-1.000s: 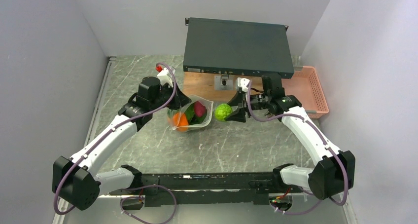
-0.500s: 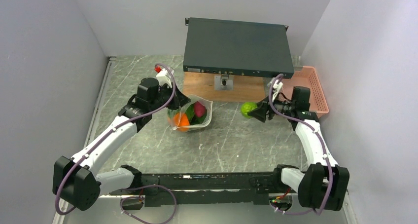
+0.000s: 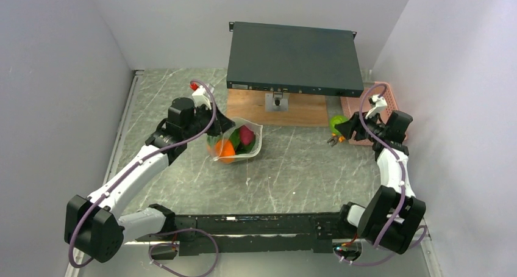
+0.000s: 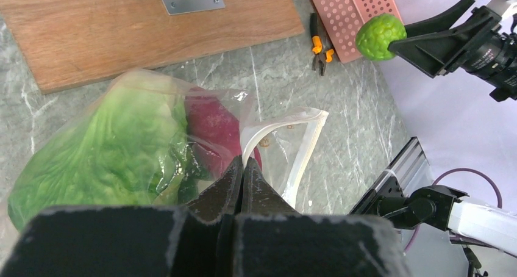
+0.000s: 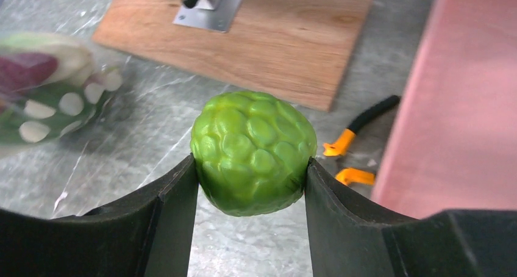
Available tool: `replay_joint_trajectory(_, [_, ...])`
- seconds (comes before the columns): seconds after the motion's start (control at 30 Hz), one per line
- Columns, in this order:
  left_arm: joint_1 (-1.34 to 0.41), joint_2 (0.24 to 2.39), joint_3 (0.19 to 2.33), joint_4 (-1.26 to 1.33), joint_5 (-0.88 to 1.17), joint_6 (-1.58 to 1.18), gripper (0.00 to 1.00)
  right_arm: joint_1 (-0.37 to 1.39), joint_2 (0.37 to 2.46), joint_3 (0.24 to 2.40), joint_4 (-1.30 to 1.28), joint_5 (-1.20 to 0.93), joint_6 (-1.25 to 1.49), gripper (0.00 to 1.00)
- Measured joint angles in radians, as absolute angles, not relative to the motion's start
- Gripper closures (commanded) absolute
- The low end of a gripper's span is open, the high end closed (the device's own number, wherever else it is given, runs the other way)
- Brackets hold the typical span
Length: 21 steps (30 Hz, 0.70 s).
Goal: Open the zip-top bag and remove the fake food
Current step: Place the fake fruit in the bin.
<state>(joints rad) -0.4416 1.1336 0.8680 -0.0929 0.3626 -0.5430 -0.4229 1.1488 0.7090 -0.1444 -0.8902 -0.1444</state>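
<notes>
The zip-top bag lies open on the marble table, its white zip rim gaping. Inside it are leafy green lettuce, a dark red piece and an orange ball. My left gripper is shut on the bag's rim, holding one lip up. Off to the right, my right gripper is shut on the round, bumpy green piece of fake food. It holds that piece in the air beside the pink basket, above the table.
Orange-handled pliers lie on the table against the basket's left side. A wooden board with a metal fitting sits under a dark rack box at the back. Grey walls close in left and right.
My right gripper has carried the green piece from beside the bag's mouth rightwards to the basket. The left gripper has kept its hold on the bag, which has barely moved.
</notes>
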Motion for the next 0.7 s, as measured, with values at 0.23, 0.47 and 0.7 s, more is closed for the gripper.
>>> replay_joint_trajectory(0.23, [-0.437,1.116,0.853,-0.08,0.369,-0.539,1.0,-0.479,1.223,0.723,-0.082,-0.783,-0.063,0.9])
replay_joint_trajectory(0.47, [-0.435,1.108,0.841,-0.069,0.369,-0.538,1.0,-0.501,1.275,0.775,-0.016,-0.683,0.009,0.9])
replay_joint_trajectory(0.7, [-0.435,1.1,0.833,-0.066,0.369,-0.538,1.0,-0.503,1.306,0.796,0.024,-0.557,0.079,0.86])
